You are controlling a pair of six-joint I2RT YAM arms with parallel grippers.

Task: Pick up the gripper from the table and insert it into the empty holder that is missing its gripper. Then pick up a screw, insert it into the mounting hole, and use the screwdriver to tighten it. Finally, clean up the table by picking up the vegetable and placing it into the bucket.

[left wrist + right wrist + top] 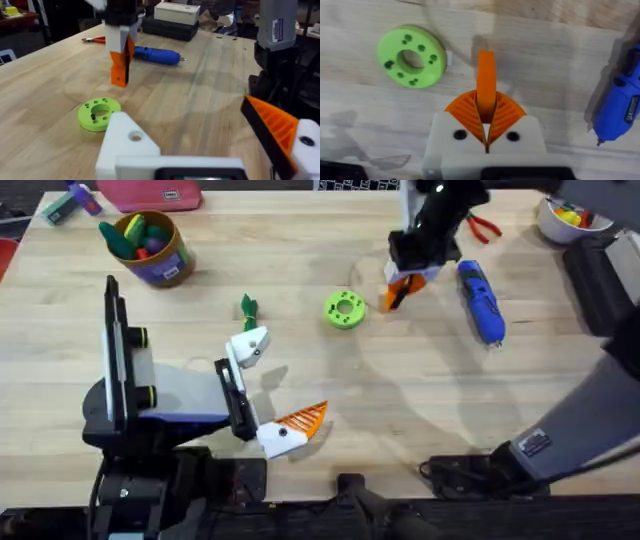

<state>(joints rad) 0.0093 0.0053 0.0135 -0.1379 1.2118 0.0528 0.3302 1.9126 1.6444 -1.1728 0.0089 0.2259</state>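
My right gripper (405, 283) is shut on the loose orange gripper (396, 295), holding it upright just over the table between the green disc and the blue screwdriver (481, 300). The right wrist view shows the orange fingers (462, 107) clamped on the gripper (486, 75). My left gripper (285, 380) stands open near the front: one mount carries an orange finger (303, 418), the other is the bare white holder (250, 345). The holder (125, 142) shows near in the left wrist view, with the held gripper (119, 67) beyond it. A dark-green vegetable (248, 307) lies behind the holder. The bucket (152, 246) stands at the back left.
A lime-green disc with holes (345, 309) lies mid-table. Red pliers (485, 227) and a white bowl (565, 218) sit at the back right, with a dark box along the right edge. A pink object (150, 192) lies at the back edge.
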